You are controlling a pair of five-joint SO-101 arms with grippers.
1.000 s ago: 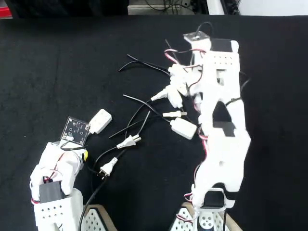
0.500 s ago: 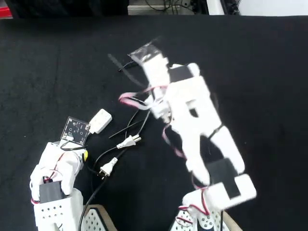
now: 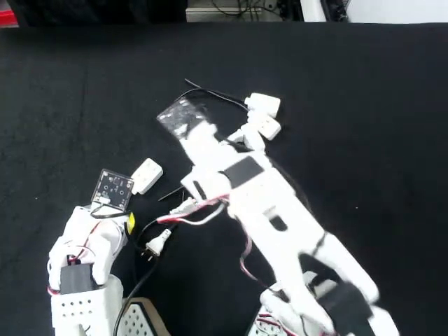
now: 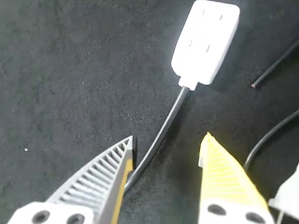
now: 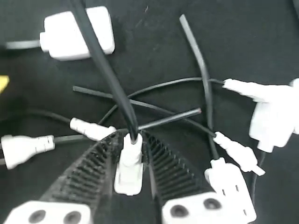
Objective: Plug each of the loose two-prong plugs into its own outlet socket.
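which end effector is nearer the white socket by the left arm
Left. The left end effector straddles the socket's cord behind it; the right end effector, holding a plug, sits farther off.

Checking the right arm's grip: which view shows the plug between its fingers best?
The right wrist view: the white plug sits between the right gripper's fingers, cord running out ahead. In the high view the right arm covers that spot; the left wrist view faces an outlet socket.
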